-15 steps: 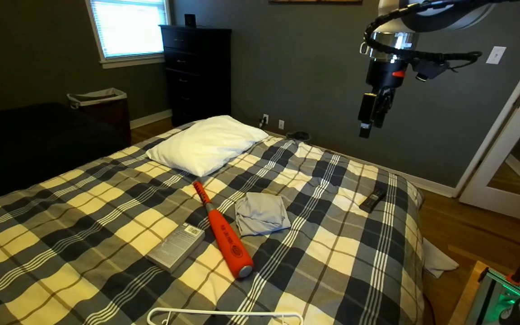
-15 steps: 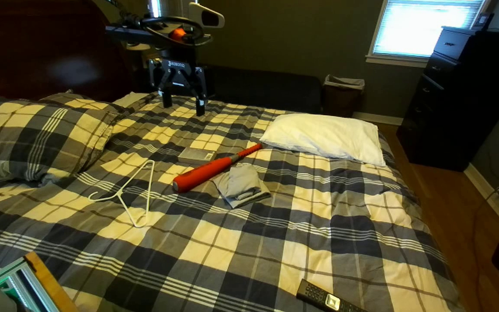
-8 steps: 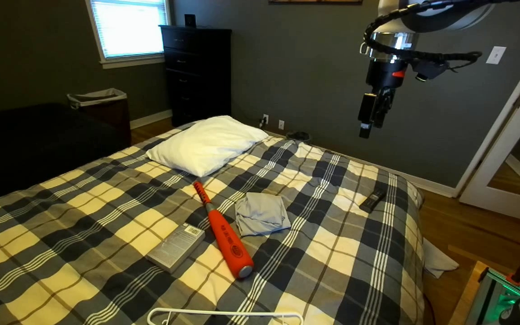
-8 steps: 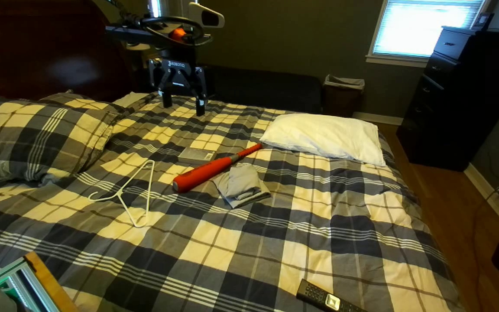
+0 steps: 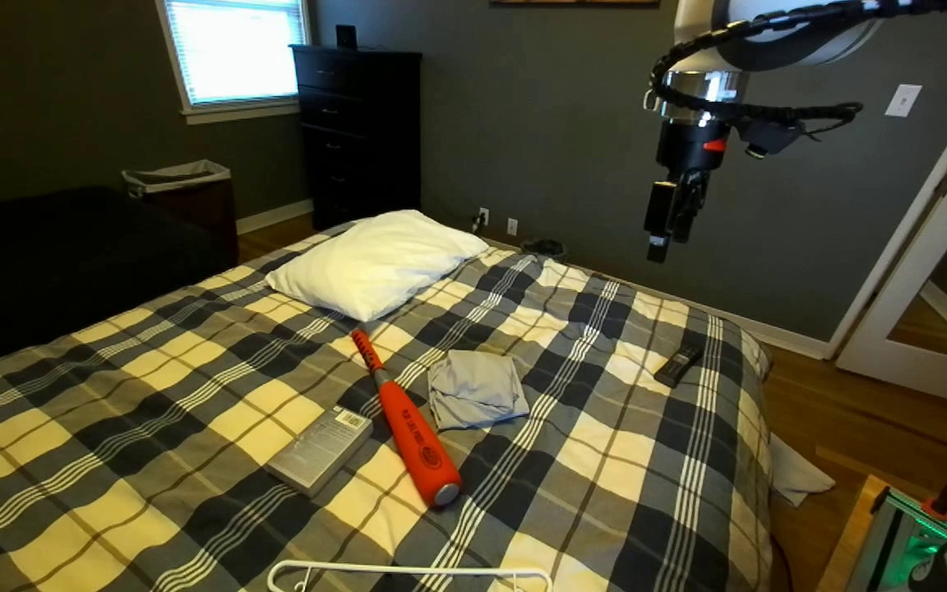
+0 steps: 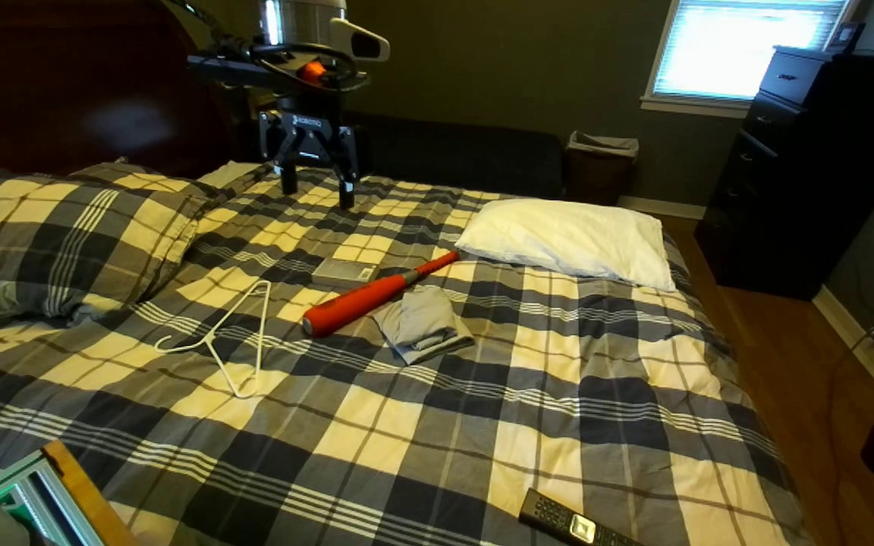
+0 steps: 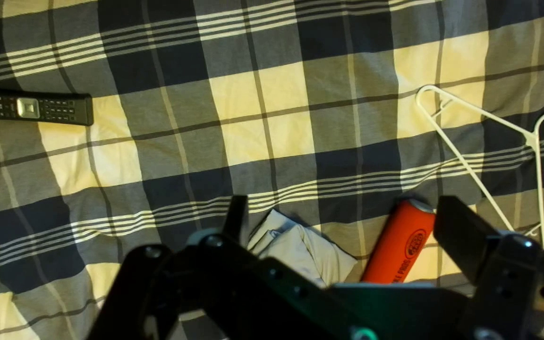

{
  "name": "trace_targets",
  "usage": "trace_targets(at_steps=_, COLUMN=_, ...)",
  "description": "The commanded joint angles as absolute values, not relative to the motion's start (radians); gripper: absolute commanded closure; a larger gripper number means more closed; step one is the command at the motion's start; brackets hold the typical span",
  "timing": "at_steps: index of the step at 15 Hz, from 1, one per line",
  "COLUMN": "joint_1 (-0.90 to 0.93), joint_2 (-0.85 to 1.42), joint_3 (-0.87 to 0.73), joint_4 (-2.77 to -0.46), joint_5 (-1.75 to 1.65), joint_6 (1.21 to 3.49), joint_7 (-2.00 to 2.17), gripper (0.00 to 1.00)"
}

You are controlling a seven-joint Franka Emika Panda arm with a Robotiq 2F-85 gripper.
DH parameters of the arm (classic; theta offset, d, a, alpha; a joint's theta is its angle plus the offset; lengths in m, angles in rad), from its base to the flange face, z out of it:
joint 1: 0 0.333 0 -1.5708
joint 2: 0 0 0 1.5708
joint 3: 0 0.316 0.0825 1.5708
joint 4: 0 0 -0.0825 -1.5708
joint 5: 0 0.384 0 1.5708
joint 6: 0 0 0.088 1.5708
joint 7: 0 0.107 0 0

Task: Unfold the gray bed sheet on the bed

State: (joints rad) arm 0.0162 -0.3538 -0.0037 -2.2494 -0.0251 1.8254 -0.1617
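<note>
Right at the starting line, by the look of it! Hanging high over the bed (image 5: 605, 448) with the gripper (image 6: 318, 195), with jaws well apart, holding nothing. Well away from the gray bed sheet (image 5: 478, 390), with no unfolding to report, probably with the whole job left: coming down, pinching a loose edge, drawing the layers out, spreading them flat.

Now over to that gray bed sheet: lying on the bed just beside the orange-red bat (image 5: 404, 421), too close to call on touching. Looking plain, light gray and soft, doubled over into a compact, rumpled bundle in both exterior views, apparently with layers stacked along one side. In the wrist view, partly hidden behind the gripper, showing creases and pointed corners.
</note>
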Motion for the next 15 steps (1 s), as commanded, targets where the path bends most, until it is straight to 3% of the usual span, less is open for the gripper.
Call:
trace_targets(at_steps=1, joint_1=0.046, joint_2=-0.237, joint_3=0.043, joint_4=-2.231, joint_5=-0.063, joint_6=1.853, joint_7=-0.132, gripper=0.0)
trace_targets(at_steps=6, joint_1=0.04, joint_2=0.019, joint_3=0.102, joint_4=-2.156, joint_5=-0.268, joint_6=1.918, joint_7=0.089, gripper=0.0)
trace_targets(at_steps=8, joint_1=0.046, joint_2=0.149, joint_3=0.089, joint_4=-2.072, joint_5=-0.231, joint_6=1.824, joint_7=0.101, gripper=0.0)
trace_targets(at_steps=9, joint_1=0.052, joint_2=0.011, joint_3=0.086, joint_4=-2.181, joint_5=-0.224, joint_6=1.892, joint_7=0.07, gripper=0.0)
trace_targets(at_steps=13, joint_1=0.054, joint_2=0.155, joint_3=0.077, joint_4=-2.091, joint_5=-0.222, joint_6=1.863, joint_7=0.085, gripper=0.0)
trace_targets(at_steps=15, joint_1=0.061, joint_2=0.171, joint_3=0.074, joint_4=-2.129, joint_5=-0.284, joint_6=2.011, joint_7=0.114, gripper=0.0)
